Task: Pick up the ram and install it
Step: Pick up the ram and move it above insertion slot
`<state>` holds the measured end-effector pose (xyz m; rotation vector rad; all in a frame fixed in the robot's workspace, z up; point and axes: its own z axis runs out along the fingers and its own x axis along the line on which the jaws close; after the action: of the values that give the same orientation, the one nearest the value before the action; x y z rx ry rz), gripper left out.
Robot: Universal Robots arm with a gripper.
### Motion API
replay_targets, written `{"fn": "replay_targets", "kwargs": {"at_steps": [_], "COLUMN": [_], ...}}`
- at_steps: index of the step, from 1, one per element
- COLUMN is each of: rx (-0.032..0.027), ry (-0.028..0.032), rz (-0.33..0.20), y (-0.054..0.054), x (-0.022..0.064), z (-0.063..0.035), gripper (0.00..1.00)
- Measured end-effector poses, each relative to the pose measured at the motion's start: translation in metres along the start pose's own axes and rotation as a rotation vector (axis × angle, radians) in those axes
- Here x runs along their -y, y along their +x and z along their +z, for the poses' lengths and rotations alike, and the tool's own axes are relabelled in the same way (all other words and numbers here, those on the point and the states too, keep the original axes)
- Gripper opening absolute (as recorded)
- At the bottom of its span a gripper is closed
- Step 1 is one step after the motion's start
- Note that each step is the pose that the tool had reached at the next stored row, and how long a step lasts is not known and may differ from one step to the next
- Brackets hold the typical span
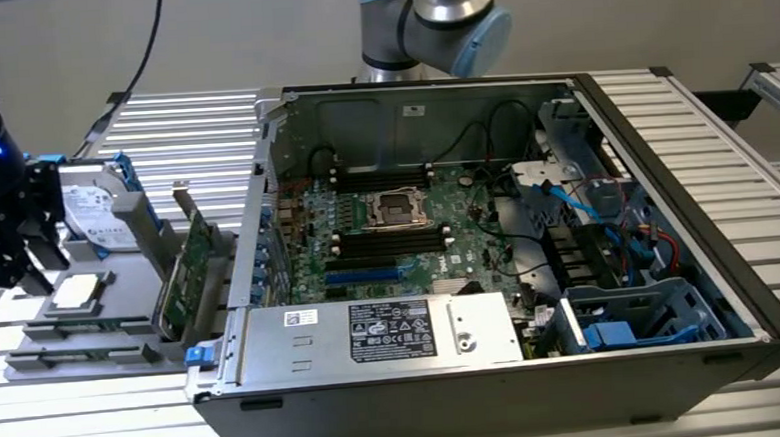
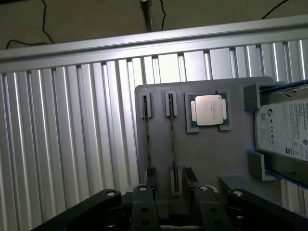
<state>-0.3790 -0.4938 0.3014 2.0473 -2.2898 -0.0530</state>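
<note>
The claw hangs over the grey parts holder, partly open and gripping nothing. The ram stands on its thin edge in that holder, each end caught in a small slotted block. That leaves the stick upright with both flat faces free to be closed on. It lines up with the gap in the claw, which suggests the claw is centred on this stick for the pick-up. As far as can be judged, there is no contact yet.

A second thin stick stands parallel just beside the ram in its own pair of blocks. A processor chip lies flat in a shallow recess next to the sticks, and a hard drive rests in a cradle further along. Each part has its own fixed seat and none touches another.

The holder sits on the slatted metal worktop, at the exterior view's left of the open computer case. Inside the case the motherboard lies face up. Its long black memory slots look empty and reachable from above. A wider green expansion card stands upright at the holder's edge nearest the case. The work appears to be at the picking stage, with nothing installed.
</note>
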Motion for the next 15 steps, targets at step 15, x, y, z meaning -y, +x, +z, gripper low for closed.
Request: {"fn": "replay_targets", "kwargs": {"at_steps": [15], "rx": [0.005], "ry": [0.0096], "rz": [-0.075], "y": [0.01], "x": [-0.0067], "z": [0.025], "gripper": [0.36]}}
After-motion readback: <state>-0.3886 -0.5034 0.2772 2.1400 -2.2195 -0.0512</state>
